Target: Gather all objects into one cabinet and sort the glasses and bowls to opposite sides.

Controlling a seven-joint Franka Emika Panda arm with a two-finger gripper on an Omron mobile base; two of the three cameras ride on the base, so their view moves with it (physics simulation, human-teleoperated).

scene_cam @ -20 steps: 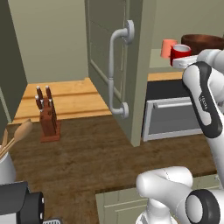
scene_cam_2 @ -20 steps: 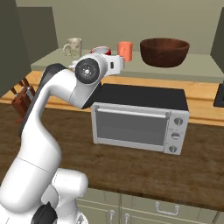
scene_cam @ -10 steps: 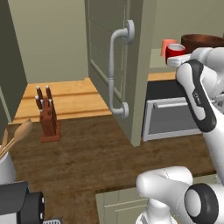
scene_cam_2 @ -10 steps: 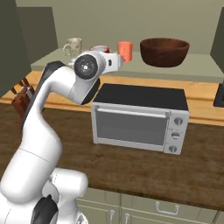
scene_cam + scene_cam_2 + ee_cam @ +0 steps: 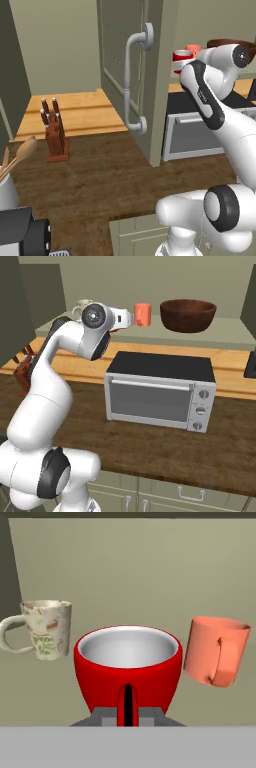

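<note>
Red cup (image 5: 128,669) empty, white inside, between two cups

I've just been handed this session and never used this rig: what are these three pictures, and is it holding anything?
The machine is a white robot arm on a driving base. Two pictures come from cameras on the base, behind the arm to its left and right. The third looks out from the hand itself. On the cabinet shelf stand a beige mug, a red cup, a salmon-orange cup and a dark brown bowl. The gripper sits right at the red cup's handle, but I cannot tell whether it grips it. Below, a toaster oven sits on the counter; a knife block stands further left.
</note>
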